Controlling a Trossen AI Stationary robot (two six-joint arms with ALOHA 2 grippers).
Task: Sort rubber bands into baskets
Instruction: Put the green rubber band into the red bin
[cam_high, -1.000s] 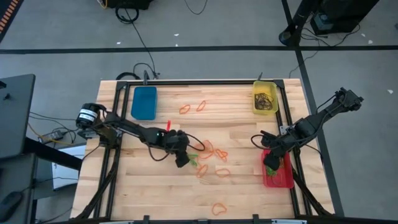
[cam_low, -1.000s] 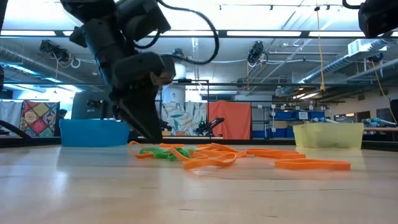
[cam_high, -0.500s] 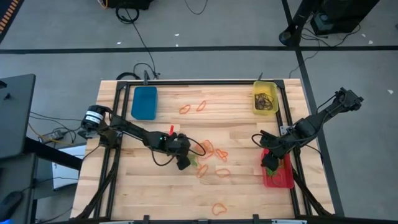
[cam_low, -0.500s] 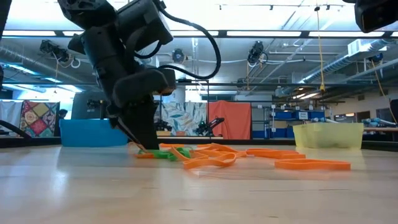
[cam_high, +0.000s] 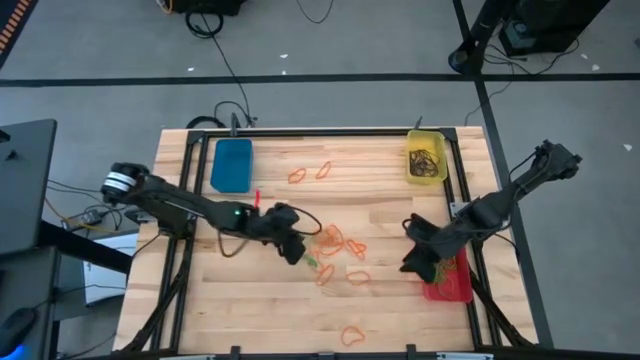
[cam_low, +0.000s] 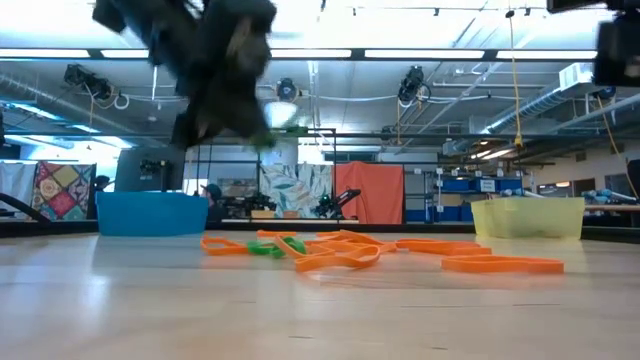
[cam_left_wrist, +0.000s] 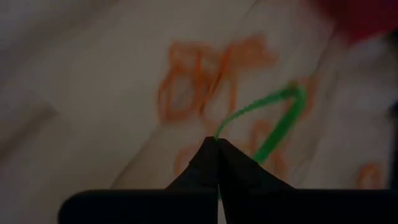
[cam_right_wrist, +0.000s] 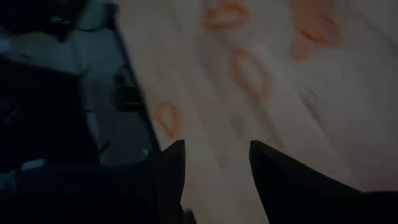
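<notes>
My left gripper (cam_high: 297, 256) is above the middle of the table and is shut on a green rubber band (cam_left_wrist: 283, 112). Below it lie several orange rubber bands (cam_high: 340, 245) and another green one (cam_low: 268, 246), flat on the wood. My right gripper (cam_high: 411, 264) hovers open beside the red basket (cam_high: 452, 285), with nothing between its fingers (cam_right_wrist: 171, 168). The blue basket (cam_high: 232, 165) stands at the far left. The yellow basket (cam_high: 426, 160), with dark bands inside, stands at the far right. My left gripper pinches the green band at one end of its loop (cam_left_wrist: 221, 132), between its two fingertips. The fingers slant downward. The rest of the loop sticks out past the tips, and the band is lifted clear of the table.
More orange bands lie toward the far edge (cam_high: 310, 173) and near the front edge (cam_high: 352, 335). A black metal frame (cam_high: 186, 200) runs along the table's sides. The right arm partly covers the red basket. There is bare wood at the near left.
My left gripper has taken hold of a green band in the pile and risen, lifting it clear of the table. The other bands have stayed where they were. My right gripper has moved from over the red basket toward the table's middle.
</notes>
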